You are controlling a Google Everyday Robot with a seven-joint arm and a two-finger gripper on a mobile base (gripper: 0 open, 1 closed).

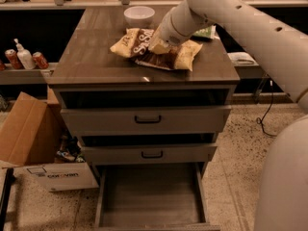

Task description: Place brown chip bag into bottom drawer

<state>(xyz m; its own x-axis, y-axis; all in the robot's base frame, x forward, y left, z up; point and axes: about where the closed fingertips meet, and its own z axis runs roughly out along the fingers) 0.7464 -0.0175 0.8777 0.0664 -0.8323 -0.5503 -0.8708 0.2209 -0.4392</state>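
The brown chip bag (139, 44) lies on the cabinet top (96, 61), dark brown in the middle with pale yellow ends. My gripper (160, 46) is down on the bag's middle, at the end of the white arm reaching in from the upper right, and it covers part of the bag. The bottom drawer (149, 196) is pulled out wide open below, and its tray holds nothing.
A white bowl (139, 16) stands behind the bag. A green bag (207, 32) lies at the back right, partly behind the arm. The top drawer (147, 119) and middle drawer (151, 154) stand slightly open. A cardboard box (29, 134) is on the floor at left. My base (284, 186) is at right.
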